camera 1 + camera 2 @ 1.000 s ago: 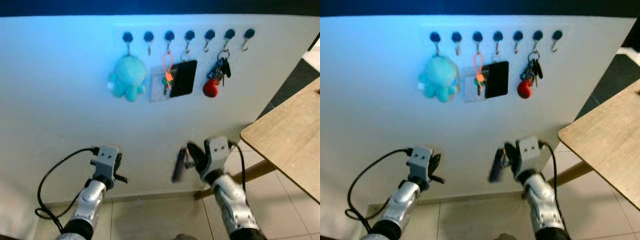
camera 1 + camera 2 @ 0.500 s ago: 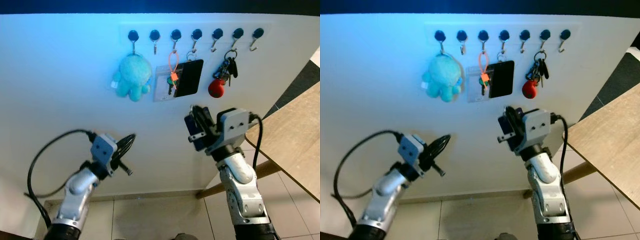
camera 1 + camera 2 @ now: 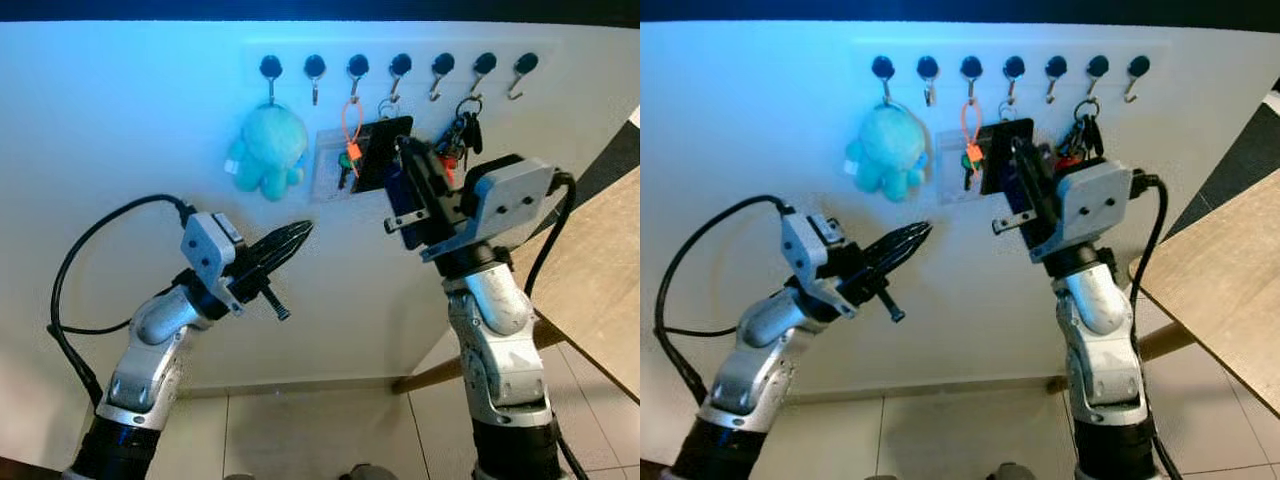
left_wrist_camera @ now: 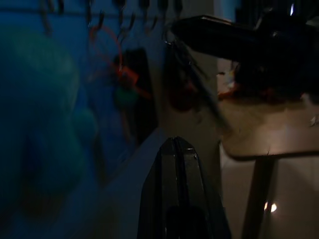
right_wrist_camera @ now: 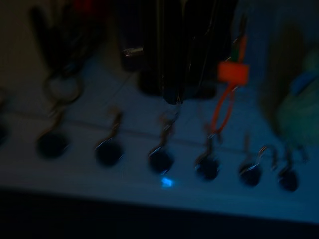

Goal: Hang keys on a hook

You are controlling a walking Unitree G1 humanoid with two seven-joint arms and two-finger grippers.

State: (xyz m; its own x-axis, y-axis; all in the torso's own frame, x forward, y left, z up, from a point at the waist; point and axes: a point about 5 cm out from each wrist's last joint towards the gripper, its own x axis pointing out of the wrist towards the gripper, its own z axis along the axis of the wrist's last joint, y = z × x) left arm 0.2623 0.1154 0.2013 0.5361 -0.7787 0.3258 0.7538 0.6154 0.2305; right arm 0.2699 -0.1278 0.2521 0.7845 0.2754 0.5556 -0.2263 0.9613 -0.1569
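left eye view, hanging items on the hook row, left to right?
Teal plush octopus → orange loop with green key → black card → key bunch with red fob. Right tool overlaps the card.

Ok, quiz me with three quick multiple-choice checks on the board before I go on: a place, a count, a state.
1. The teal plush hangs from:
A. the hook at the robot's far left
B. the middle hook
C. the far-right hook

2. Hooks in the row:
A. five
B. seven
C. nine

3. The right gripper is:
A. open and empty
B. shut on a dark fob
C. clamped on the plush

Answers:
1 A: the teal plush hangs under the leftmost hook.
2 B: the hooks number seven.
3 B: the right gripper holds the dark fob.
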